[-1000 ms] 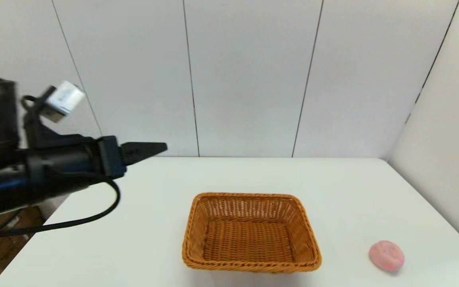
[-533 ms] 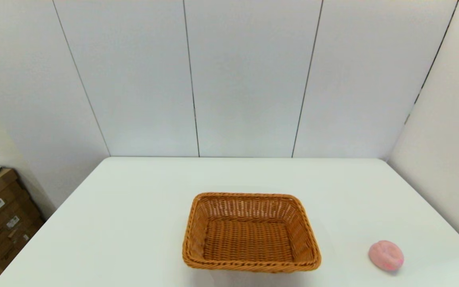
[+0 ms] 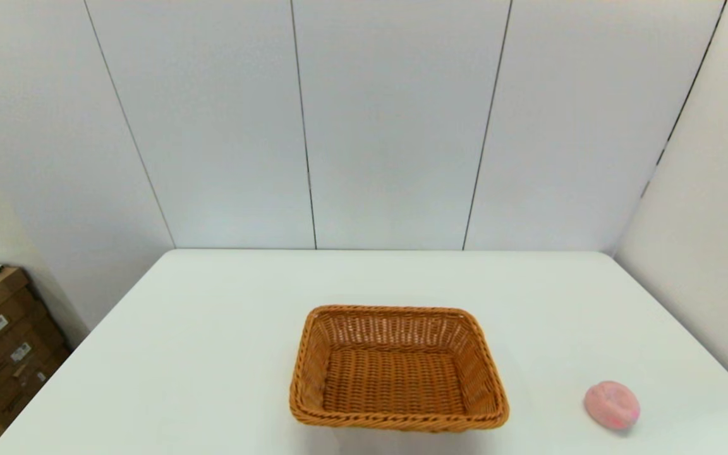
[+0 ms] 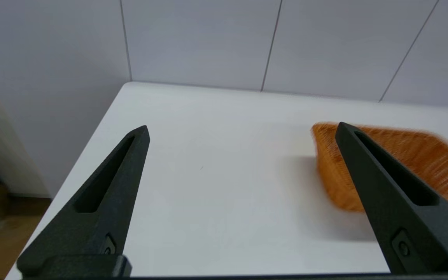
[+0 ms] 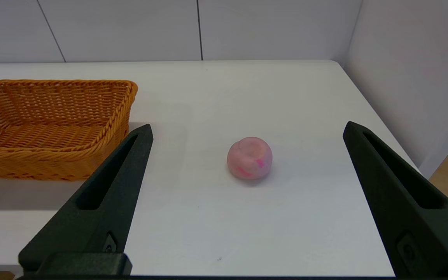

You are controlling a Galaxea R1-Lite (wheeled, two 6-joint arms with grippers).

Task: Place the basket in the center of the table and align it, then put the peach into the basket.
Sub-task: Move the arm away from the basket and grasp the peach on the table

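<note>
On table: basket central | peach right, apart | left gripper, right gripper spread

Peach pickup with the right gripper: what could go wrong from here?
1. The peach is round and sits loose on the smooth table, so a closing right gripper, now open, could nudge it into rolling.
2. It lies near the table's right edge and could roll off.
3. The basket rim could catch a low carry.
</note>
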